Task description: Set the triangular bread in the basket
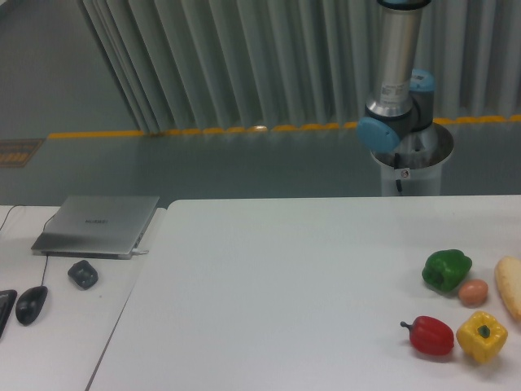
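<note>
**Bread at the right edge of the desk, end effector out of my view**

From my remote station I see the pale cream-tan, smooth, elongated bread piece (510, 287) lying on the white desk (285, 285) at the far right, partly cut by the picture border. Just beside it on the left is a small brown egg (473, 292), which touches or almost touches a glossy green pepper (446, 270). In front of these are a red pepper (430, 336) and a yellow pepper (482, 336), close to each other.

I see only the silver and blue lower part of the robot arm (396, 81) behind the desk, standing on a round pedestal. The end effector is outside the picture, so I cannot tell its state.

On a second, lower desk at the left lie a closed grey laptop (98, 224), a small dark object (83, 274) and a black computer mouse (31, 304). I cannot find a basket in this view.
</note>
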Tool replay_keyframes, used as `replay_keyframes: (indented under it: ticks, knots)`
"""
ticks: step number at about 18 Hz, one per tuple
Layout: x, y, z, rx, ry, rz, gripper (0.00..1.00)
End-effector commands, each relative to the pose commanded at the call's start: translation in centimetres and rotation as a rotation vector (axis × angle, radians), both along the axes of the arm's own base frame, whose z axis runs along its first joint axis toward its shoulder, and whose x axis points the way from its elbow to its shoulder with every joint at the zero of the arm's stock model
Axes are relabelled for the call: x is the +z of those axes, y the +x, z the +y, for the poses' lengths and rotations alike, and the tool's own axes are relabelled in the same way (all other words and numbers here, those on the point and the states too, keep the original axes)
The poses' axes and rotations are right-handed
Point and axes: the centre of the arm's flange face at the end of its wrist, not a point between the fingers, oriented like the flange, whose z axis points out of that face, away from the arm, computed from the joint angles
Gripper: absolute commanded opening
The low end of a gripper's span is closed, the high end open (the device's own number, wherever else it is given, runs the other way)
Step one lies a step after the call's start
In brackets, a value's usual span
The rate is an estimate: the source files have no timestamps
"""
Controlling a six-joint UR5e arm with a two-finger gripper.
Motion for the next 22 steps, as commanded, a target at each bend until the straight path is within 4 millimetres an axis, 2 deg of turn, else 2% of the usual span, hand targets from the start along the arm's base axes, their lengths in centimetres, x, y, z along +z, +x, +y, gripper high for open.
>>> replay_keyframes:
  ticks: [5, 7, 18, 22]
  knots:
    - [-0.3, 0.3, 0.9, -0.015, -0.032, -0.008, 1.0]
    - [-1.0, 0.2, 1.5, -0.024, -0.032, -0.014, 1.0]
    - [-2.4, 0.7, 1.4, -0.002, -0.014, -0.047, 1.0]
    - [-2.1, 1.3, 3.3, 0.138, 0.039, -0.051, 1.0]
